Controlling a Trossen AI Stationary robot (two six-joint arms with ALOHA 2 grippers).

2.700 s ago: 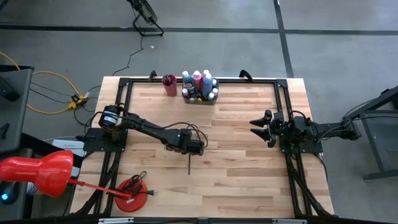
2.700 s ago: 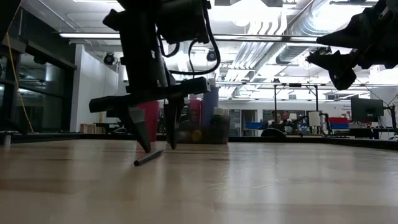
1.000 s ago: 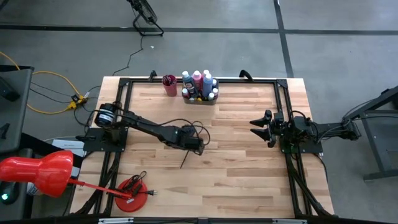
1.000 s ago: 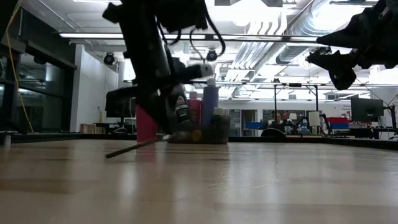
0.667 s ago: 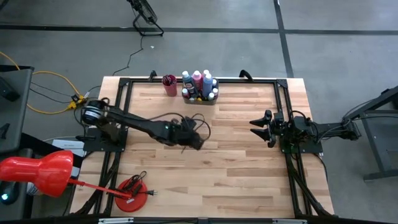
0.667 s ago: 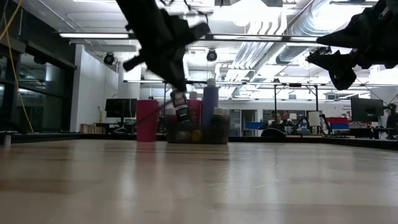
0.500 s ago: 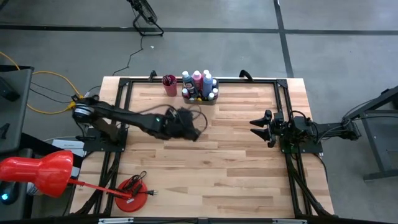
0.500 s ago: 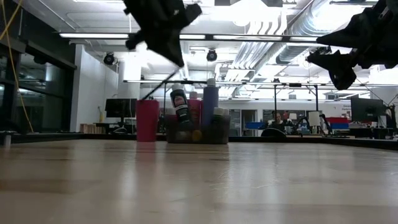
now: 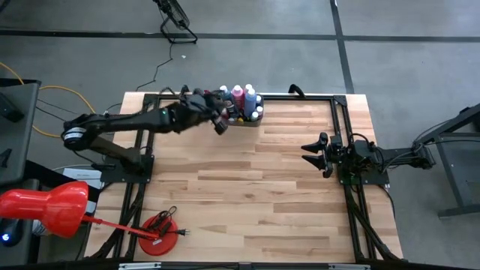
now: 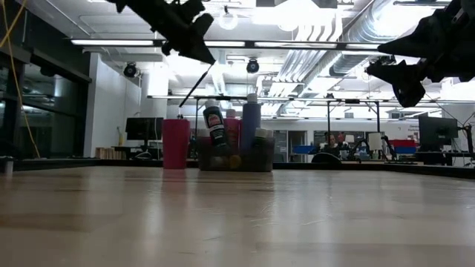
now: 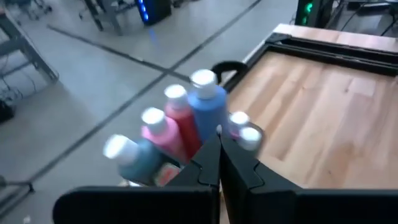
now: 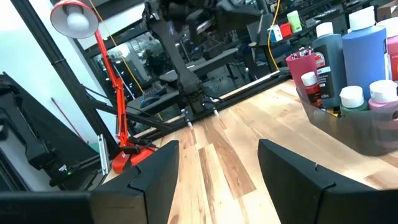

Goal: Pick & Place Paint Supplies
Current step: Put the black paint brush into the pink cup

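The thin dark-handled paintbrush (image 10: 194, 87) hangs clamped in the left gripper (image 9: 218, 124), above the pink plastic cup (image 10: 176, 143). We should lower it slowly, keeping it steep. The right gripper (image 9: 309, 154) waits spread.

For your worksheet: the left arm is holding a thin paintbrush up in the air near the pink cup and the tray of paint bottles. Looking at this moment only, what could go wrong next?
1. The left gripper pinches the thin dark paintbrush by one end, so it hangs slanted; it may swing or slip.
2. The brush's free end hangs close above the pink cup and the black-labelled paint bottle in the grey rectangular tray; lowering it off target could knock a bottle or tip the cup.
The open right gripper waits far off, so collision looks unlikely.
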